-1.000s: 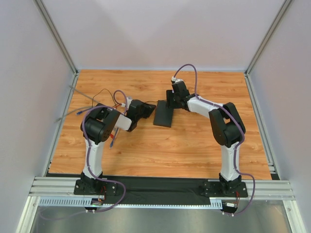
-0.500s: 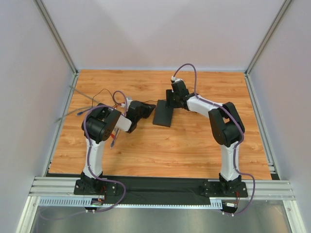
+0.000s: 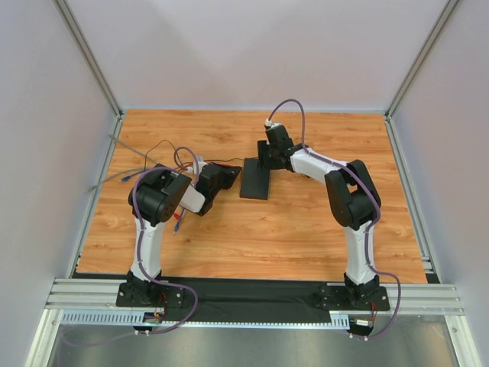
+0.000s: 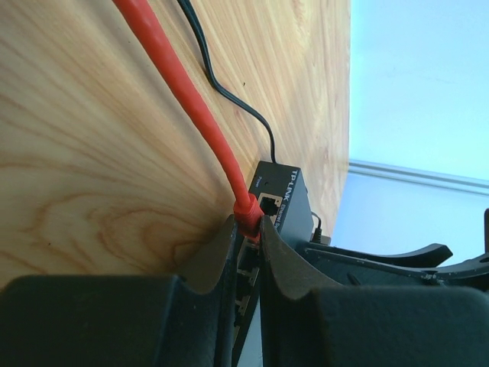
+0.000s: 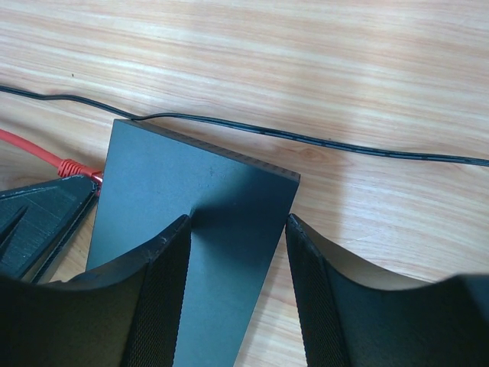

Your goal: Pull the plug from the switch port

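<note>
**A:** Where's the switch (image 3: pixel 256 182)?

**B:** Centre of the overhead view, flat on the counter (image 3: pixel 306 222). The right gripper (image 5: pixel 238 223) has its jaws part open at its right edge.

**A:** And the plug (image 4: pixel 248 216)?

**B:** In a port on the switch's left edge. The left gripper (image 4: pixel 247 233) has its jaws pinched on the red boot. The latch is hidden, possibly unpressed.

**A:** Next?

**B:** A straight pull toward frame left, I'd judge, with the switch braced.
</note>
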You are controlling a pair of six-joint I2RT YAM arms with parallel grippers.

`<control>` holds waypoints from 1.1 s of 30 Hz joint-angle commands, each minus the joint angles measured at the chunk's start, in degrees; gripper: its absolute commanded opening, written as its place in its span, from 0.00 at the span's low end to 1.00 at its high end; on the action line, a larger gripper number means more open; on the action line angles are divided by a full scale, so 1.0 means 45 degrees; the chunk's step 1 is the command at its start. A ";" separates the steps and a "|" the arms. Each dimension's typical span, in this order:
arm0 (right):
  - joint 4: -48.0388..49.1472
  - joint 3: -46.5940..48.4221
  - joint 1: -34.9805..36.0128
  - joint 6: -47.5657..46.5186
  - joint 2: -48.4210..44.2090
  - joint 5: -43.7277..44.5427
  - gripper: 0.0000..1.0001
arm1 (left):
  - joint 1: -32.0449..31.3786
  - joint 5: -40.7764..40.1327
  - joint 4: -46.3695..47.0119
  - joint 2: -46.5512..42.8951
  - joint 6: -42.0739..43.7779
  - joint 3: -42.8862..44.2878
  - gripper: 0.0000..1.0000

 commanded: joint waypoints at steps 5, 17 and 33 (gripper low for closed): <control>-0.1431 0.0088 -0.0175 -0.0289 0.0974 0.0865 0.53 | 0.0053 -0.0714 -0.0868 -0.0147 0.1049 -0.0683 0.00; -0.1549 0.0108 -0.0273 -0.0171 0.1130 0.0669 0.53 | 0.0287 -0.0675 -0.0924 -0.0088 0.1341 -0.0546 0.00; -0.1568 0.0206 -0.0253 -0.0132 0.1169 0.0474 0.53 | 0.0599 -0.0480 -0.1434 -0.0265 0.1752 -0.0273 0.00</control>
